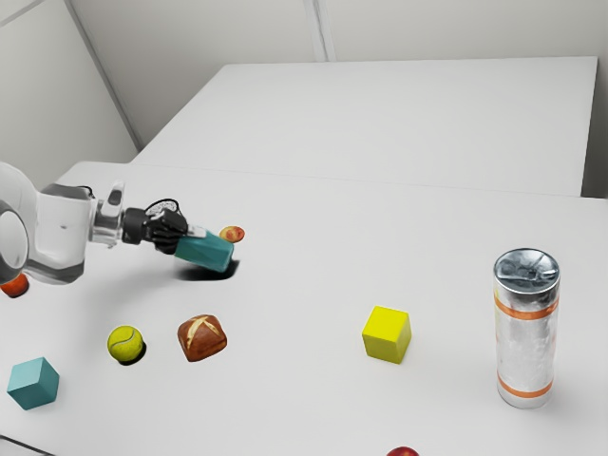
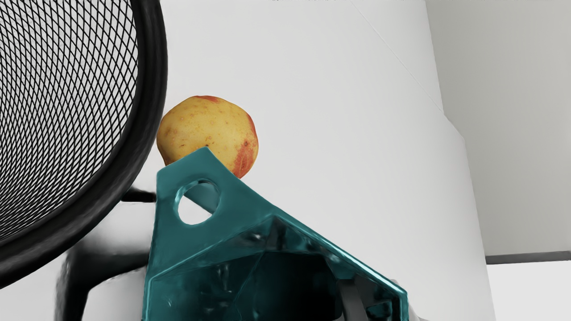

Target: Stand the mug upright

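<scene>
Wrist view: potato (image 2: 203, 129) beyond mug (image 2: 183, 249), near mesh basket (image 2: 154, 89).

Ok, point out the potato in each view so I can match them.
Exterior view: the potato is toward the exterior view's left, just beyond the teal mug.
Wrist view: it sits beside the black mesh, partly hidden by the mug.
Shared landmark: the mug.

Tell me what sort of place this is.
Probably a simulated robot testing room: a robot arm reaches over a white table, pale walls stand behind, and unrelated objects, like a tennis ball and yellow cube, lie scattered.
</scene>
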You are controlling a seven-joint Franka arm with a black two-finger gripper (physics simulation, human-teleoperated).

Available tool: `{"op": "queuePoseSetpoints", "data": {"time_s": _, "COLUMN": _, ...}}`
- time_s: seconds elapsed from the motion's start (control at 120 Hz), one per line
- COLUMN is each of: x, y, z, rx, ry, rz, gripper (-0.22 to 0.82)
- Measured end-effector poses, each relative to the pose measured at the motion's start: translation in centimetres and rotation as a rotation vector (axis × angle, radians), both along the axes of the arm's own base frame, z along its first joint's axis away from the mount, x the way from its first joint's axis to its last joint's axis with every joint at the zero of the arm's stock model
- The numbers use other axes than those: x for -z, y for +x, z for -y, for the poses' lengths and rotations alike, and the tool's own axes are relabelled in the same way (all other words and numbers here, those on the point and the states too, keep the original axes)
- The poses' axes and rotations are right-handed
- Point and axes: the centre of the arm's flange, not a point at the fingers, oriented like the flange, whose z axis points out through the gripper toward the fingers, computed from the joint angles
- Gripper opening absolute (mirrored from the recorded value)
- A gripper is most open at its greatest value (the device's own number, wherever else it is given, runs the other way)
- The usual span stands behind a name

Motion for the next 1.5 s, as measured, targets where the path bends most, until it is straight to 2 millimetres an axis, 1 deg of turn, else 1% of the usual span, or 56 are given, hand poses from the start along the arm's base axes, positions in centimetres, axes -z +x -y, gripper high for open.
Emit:
{"op": "queuePoseSetpoints", "data": {"time_s": 0.092, "x": -0.6, "y": 0.3, "z": 0.3, "rx": 0.005, "ry": -0.012, "rz": 0.031, "gripper": -0.14}}
{"op": "queuePoseSetpoints", "data": {"time_s": 0.217, "x": -2.4, "y": 1.3, "z": 2.1, "rx": 0.044, "ry": -0.02, "rz": 0.088, "gripper": -0.16}}
{"op": "queuePoseSetpoints", "data": {"time_s": 0.25, "x": -3.7, "y": 2.1, "z": 2.3, "rx": 0.065, "ry": -0.001, "rz": 0.117, "gripper": -0.17}}
{"op": "queuePoseSetpoints", "data": {"time_s": 0.292, "x": -6.7, "y": 4.2, "z": 3.1, "rx": 0.143, "ry": 0.077, "rz": 0.164, "gripper": -0.17}}
{"op": "queuePoseSetpoints", "data": {"time_s": 0.325, "x": -8.8, "y": 5.9, "z": 4.7, "rx": 0.237, "ry": 0.165, "rz": 0.179, "gripper": -0.18}}
{"op": "queuePoseSetpoints", "data": {"time_s": 0.375, "x": -10.4, "y": 7.7, "z": 8.4, "rx": 0.387, "ry": 0.317, "rz": 0.17, "gripper": -0.18}}
{"op": "queuePoseSetpoints", "data": {"time_s": 0.425, "x": -11.0, "y": 8.6, "z": 11.4, "rx": 0.52, "ry": 0.482, "rz": 0.138, "gripper": -0.18}}
{"op": "queuePoseSetpoints", "data": {"time_s": 0.492, "x": -11.1, "y": 9.5, "z": 15.4, "rx": 0.649, "ry": 0.681, "rz": 0.112, "gripper": -0.18}}
{"op": "queuePoseSetpoints", "data": {"time_s": 0.567, "x": -11.0, "y": 10.1, "z": 17.7, "rx": 0.723, "ry": 0.867, "rz": 0.092, "gripper": -0.18}}
{"op": "queuePoseSetpoints", "data": {"time_s": 0.633, "x": -10.1, "y": 10.1, "z": 18.9, "rx": 0.737, "ry": 0.966, "rz": 0.08, "gripper": -0.18}}
{"op": "queuePoseSetpoints", "data": {"time_s": 0.7, "x": -9.2, "y": 10.0, "z": 19.4, "rx": 0.72, "ry": 1.024, "rz": 0.075, "gripper": -0.18}}
{"op": "queuePoseSetpoints", "data": {"time_s": 0.792, "x": -9.1, "y": 10.4, "z": 19.9, "rx": 0.665, "ry": 1.068, "rz": 0.085, "gripper": -0.18}}
{"op": "queuePoseSetpoints", "data": {"time_s": 0.833, "x": -8.8, "y": 10.3, "z": 20.1, "rx": 0.638, "ry": 1.069, "rz": 0.081, "gripper": -0.18}}
{"op": "queuePoseSetpoints", "data": {"time_s": 0.975, "x": -6.5, "y": 9.6, "z": 20.0, "rx": 0.551, "ry": 1.036, "rz": 0.037, "gripper": -0.18}}
{"op": "queuePoseSetpoints", "data": {"time_s": 1.033, "x": -6.1, "y": 9.5, "z": 20.0, "rx": 0.519, "ry": 1.026, "rz": 0.025, "gripper": -0.18}}
{"op": "queuePoseSetpoints", "data": {"time_s": 1.167, "x": -6.2, "y": 9.6, "z": 19.9, "rx": 0.463, "ry": 1.01, "rz": 0.014, "gripper": 0.12}}
{"op": "queuePoseSetpoints", "data": {"time_s": 1.217, "x": -6.2, "y": 9.6, "z": 19.9, "rx": 0.448, "ry": 1.006, "rz": 0.01, "gripper": 0.22}}
{"op": "queuePoseSetpoints", "data": {"time_s": 1.292, "x": -6.2, "y": 9.7, "z": 19.9, "rx": 0.429, "ry": 1.001, "rz": 0.003, "gripper": 0.33}}
{"op": "queuePoseSetpoints", "data": {"time_s": 1.367, "x": -6.5, "y": 9.7, "z": 19.9, "rx": 0.411, "ry": 0.997, "rz": 0.003, "gripper": 0.4}}
{"op": "queuePoseSetpoints", "data": {"time_s": 1.433, "x": -7.9, "y": 9.8, "z": 19.8, "rx": 0.39, "ry": 0.996, "rz": 0.015, "gripper": 0.45}}
{"op": "queuePoseSetpoints", "data": {"time_s": 1.5, "x": -10.7, "y": 9.9, "z": 19.9, "rx": 0.373, "ry": 0.996, "rz": 0.039, "gripper": 0.49}}
